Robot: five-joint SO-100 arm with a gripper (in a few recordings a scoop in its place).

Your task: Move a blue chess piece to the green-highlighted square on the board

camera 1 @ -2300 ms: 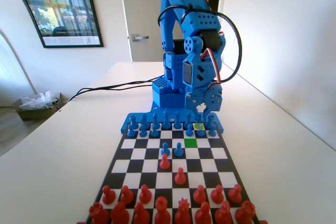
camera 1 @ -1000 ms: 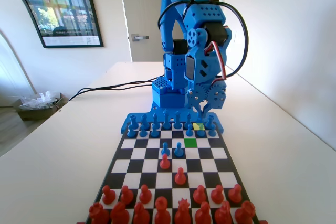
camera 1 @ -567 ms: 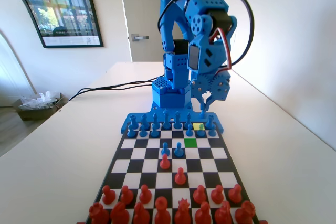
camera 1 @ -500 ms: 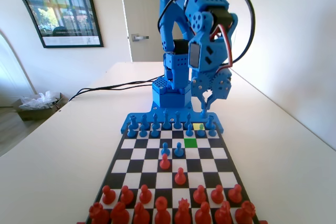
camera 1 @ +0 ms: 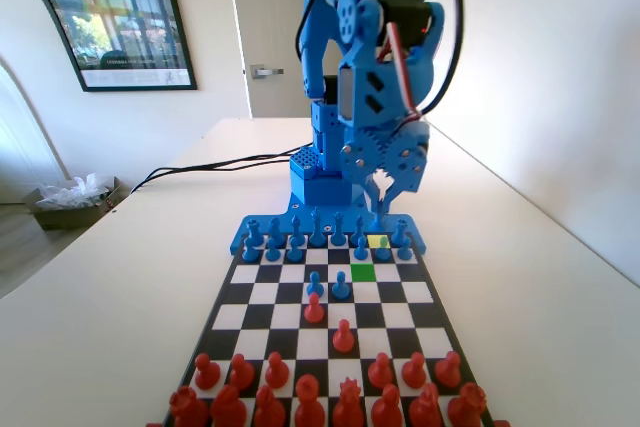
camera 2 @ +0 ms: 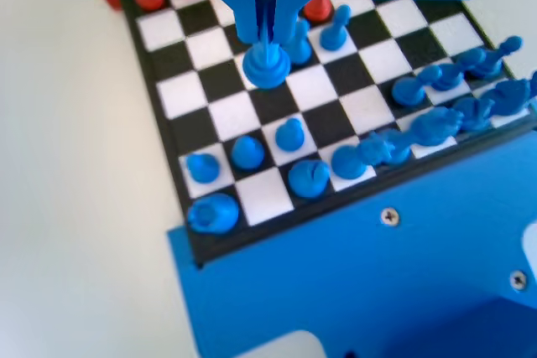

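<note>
Board (camera 1: 262,292) running up the middle of the fixed view, on a pale table (camera 1: 120,287), black-edged, black and white. Red pieces (camera 1: 300,387) crowded along the bottom edge, with two red pawns (camera 1: 343,336) advanced toward mid-board. Blue pieces (camera 1: 300,239) lined along the far rows, two blue pawns (camera 1: 341,286) stepped out to mid-board, one just behind a red pawn. Green square (camera 1: 363,272) right of centre, bare, just in front of the blue rows; paler yellow-green square (camera 1: 378,241) two rows beyond it, among the blue pieces. Framed poster (camera 1: 110,12) at upper left, its lettering too small to read; door with handle (camera 1: 266,72) behind the arm; black cables (camera 1: 200,165) trailing across the table at left; box with crumpled plastic (camera 1: 70,197) at far left on the floor. No legible brand or label anywhere. Arm (camera 1: 360,67) rising from the board's far end, folded over at the top of the frame, wrist pointing down, gripper (camera 1: 385,190) hanging above the right end of the blue rows, clear of the board. In the wrist view, gripper (camera 2: 265,27) pinching a blue piece (camera 2: 267,66) by its top, jaws pressed together on it, piece lifted over the squares at upper centre of the frame. Beneath it, more blue pieces (camera 2: 289,133) in the lower rows, none touching the lifted one.
</note>
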